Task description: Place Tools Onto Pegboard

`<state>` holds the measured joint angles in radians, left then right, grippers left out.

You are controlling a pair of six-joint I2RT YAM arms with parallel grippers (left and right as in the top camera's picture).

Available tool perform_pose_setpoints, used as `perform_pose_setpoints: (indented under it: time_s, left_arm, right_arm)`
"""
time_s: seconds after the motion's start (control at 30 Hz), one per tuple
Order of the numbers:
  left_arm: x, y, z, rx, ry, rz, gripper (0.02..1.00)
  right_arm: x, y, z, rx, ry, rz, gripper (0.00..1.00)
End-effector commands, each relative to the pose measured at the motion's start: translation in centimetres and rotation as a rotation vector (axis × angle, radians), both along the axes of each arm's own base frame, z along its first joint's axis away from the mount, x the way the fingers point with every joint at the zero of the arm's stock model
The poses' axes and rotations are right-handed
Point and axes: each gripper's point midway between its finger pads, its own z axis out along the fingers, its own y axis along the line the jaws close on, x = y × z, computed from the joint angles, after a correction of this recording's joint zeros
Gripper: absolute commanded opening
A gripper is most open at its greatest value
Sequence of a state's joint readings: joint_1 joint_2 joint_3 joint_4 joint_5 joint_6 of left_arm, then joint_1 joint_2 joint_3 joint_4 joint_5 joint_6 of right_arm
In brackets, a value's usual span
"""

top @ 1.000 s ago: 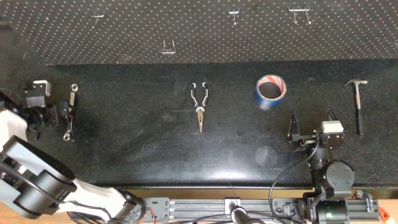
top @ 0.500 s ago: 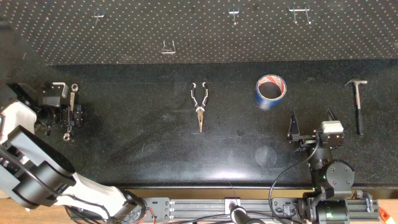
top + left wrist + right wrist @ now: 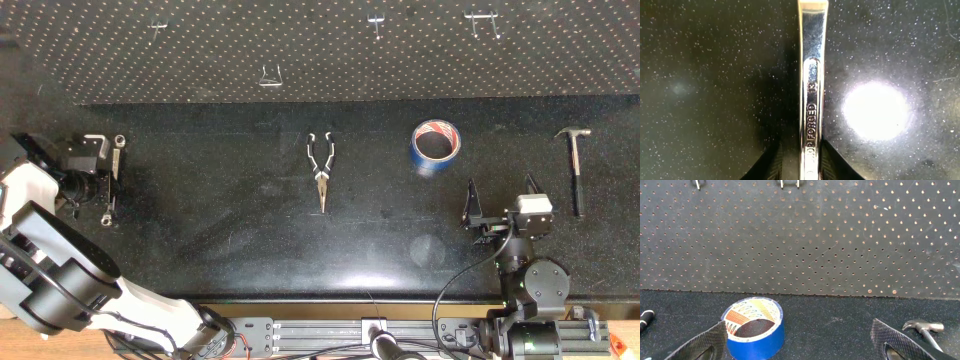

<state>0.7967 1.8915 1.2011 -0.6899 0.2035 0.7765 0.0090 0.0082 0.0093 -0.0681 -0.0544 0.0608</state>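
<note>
A silver combination wrench (image 3: 118,146) lies at the far left of the black table, its shaft (image 3: 811,75) running lengthwise in the left wrist view. My left gripper (image 3: 103,186) sits low over its middle, and both dark fingers (image 3: 774,167) are closing on the shaft's sides (image 3: 802,162). My right gripper (image 3: 500,198) rests near the front right, open with nothing between its fingers (image 3: 800,350). It faces the blue tape roll (image 3: 754,327) and the pegboard (image 3: 805,240). Part of the wrench is hidden under the left wrist in the top view.
Needle-nose pliers (image 3: 321,165) lie mid-table, the tape roll (image 3: 436,146) right of them, and a hammer (image 3: 575,170) at the far right. The pegboard (image 3: 300,40) carries metal hooks (image 3: 270,77) along the back. Open table lies between the tools.
My left gripper slid right from beside the wrench to over it, and its fingers came in toward the shaft. The right arm stayed still.
</note>
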Motion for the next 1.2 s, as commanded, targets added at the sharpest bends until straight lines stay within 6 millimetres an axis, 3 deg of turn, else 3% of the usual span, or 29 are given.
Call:
perform_pose_setpoints:
  time_s: [0.03,0.47,0.57,0.73,0.93,1.0,1.1,1.2]
  left_arm:
    - [-0.8,-0.1,-1.2,-0.018,0.053,0.045,0.198]
    - [-1.1,-0.3,-1.2,-0.028,0.063,0.044,0.159]
    - [-1.1,-0.3,-1.2,-0.028,0.064,0.044,0.029]
    - [-1.0,-0.1,-0.8,-0.016,0.055,0.044,0.029]
    - [0.9,1.1,9.8,0.120,-0.195,0.194,0.027]
    - [0.9,1.0,12.1,0.156,-0.243,0.191,0.025]
    - [1.0,-0.7,18.5,0.215,-0.416,0.151,0.027]
    - [1.5,-3.0,23.2,0.245,-0.546,0.166,0.025]
  right_arm:
    - [0.0,0.3,-0.1,-0.017,-0.001,0.014,0.934]
    - [0.0,0.3,-0.1,-0.017,-0.001,0.014,0.934]
    - [0.0,0.3,-0.1,-0.017,-0.001,0.014,0.934]
    - [0.0,0.3,-0.1,-0.017,-0.001,0.014,0.934]
    - [0.0,0.3,-0.1,-0.017,-0.001,0.014,0.934]
    - [0.0,0.3,-0.1,-0.017,-0.001,0.014,0.934]
    - [0.0,0.3,-0.1,-0.017,-0.001,0.014,0.934]
    - [0.0,0.3,-0.1,-0.017,-0.001,0.014,0.934]
